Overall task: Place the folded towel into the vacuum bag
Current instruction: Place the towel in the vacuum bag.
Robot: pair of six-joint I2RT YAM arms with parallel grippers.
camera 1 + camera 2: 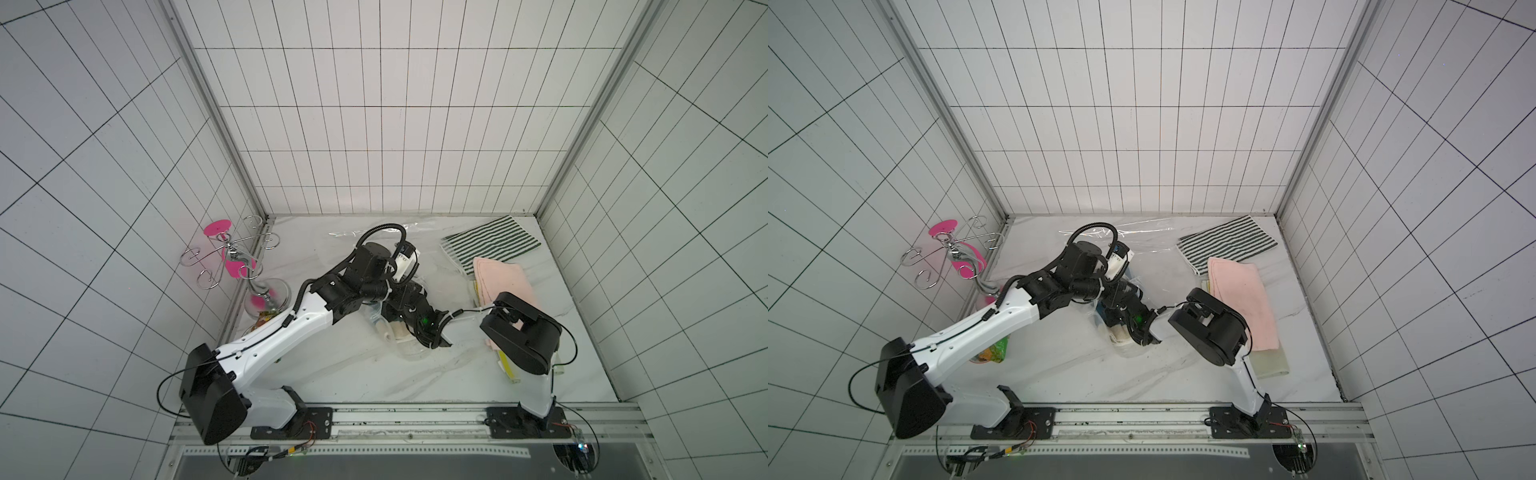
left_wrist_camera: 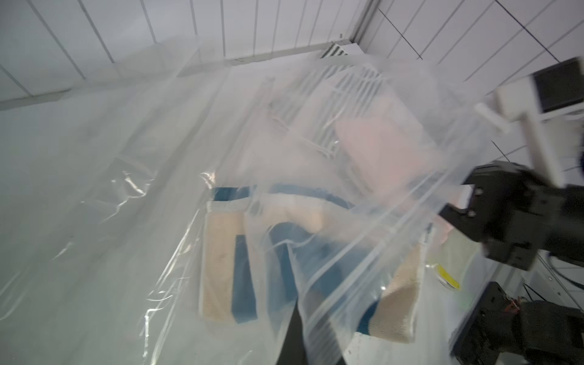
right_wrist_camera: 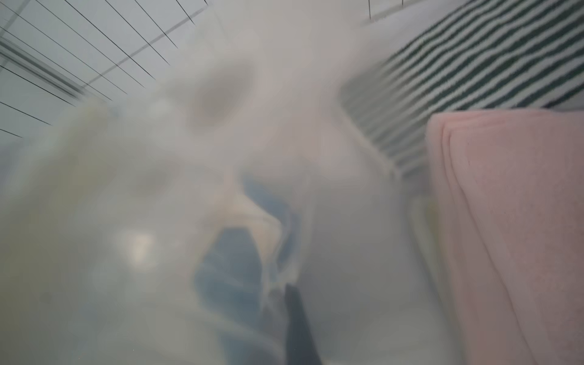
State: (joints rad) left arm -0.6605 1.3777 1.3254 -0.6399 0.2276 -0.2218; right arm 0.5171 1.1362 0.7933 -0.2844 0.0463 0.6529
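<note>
Clear plastic everywhere: we reckon the blue-and-beige folded towel [image 2: 221, 252] sits mostly inside the vacuum bag [image 2: 126, 189], so next is easing the rest in. Our left gripper [image 2: 292, 319] pinches the film up. The right gripper [image 2: 455, 218] is closed at the mouth, on what we can't tell, and both angle down close together.

- One bag [image 1: 1150, 239], centre of the surface [image 1: 374, 374].
- Four towels: striped towel [image 1: 490, 245] at 1 o'clock, pink towel [image 1: 503, 278] and cream towel [image 1: 1273, 363] at 3 o'clock, blue-beige towel [image 2: 227, 262] behind the bag's plastic.
- One wire stand [image 1: 232, 257] at 9 o'clock.
- One packet [image 1: 994, 351] at 8 o'clock.
- Two arms: left arm [image 1: 286, 328], right arm [image 1: 519, 336].
</note>
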